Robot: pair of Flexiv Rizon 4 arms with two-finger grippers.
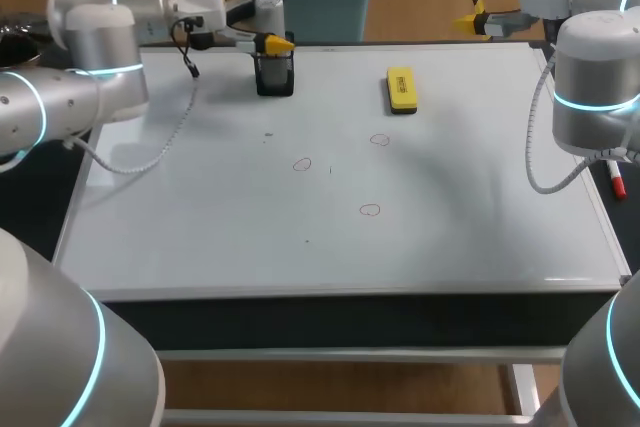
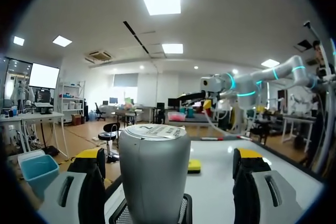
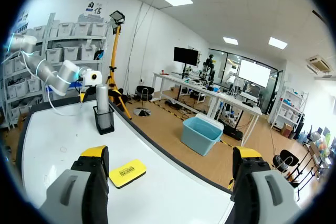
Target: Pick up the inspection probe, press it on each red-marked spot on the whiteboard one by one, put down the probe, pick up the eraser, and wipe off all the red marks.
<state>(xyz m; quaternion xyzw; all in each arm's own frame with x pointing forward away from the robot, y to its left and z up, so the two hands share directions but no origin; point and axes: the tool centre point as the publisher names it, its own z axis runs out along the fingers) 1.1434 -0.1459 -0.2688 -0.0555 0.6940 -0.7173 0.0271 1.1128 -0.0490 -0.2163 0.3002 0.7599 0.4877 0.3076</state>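
Note:
The inspection probe (image 1: 270,22), a grey cylinder, stands upright in a black mesh holder (image 1: 275,80) at the whiteboard's far edge. My left gripper (image 1: 268,40) is open around the probe's top; in the left wrist view the probe (image 2: 155,169) sits between the fingers (image 2: 89,182) with a gap on each side. The yellow eraser (image 1: 401,89) lies flat to the right of the holder. Three small red circles (image 1: 302,163) (image 1: 379,139) (image 1: 370,210) mark the board's middle. My right gripper (image 1: 475,19) hangs open and empty beyond the far right corner, with the eraser (image 3: 127,172) ahead of it.
The whiteboard (image 1: 200,227) covers nearly the whole tabletop. A red marker pen (image 1: 616,179) lies just off its right edge, under my right arm. The left arm's cable (image 1: 160,152) droops over the board's left part.

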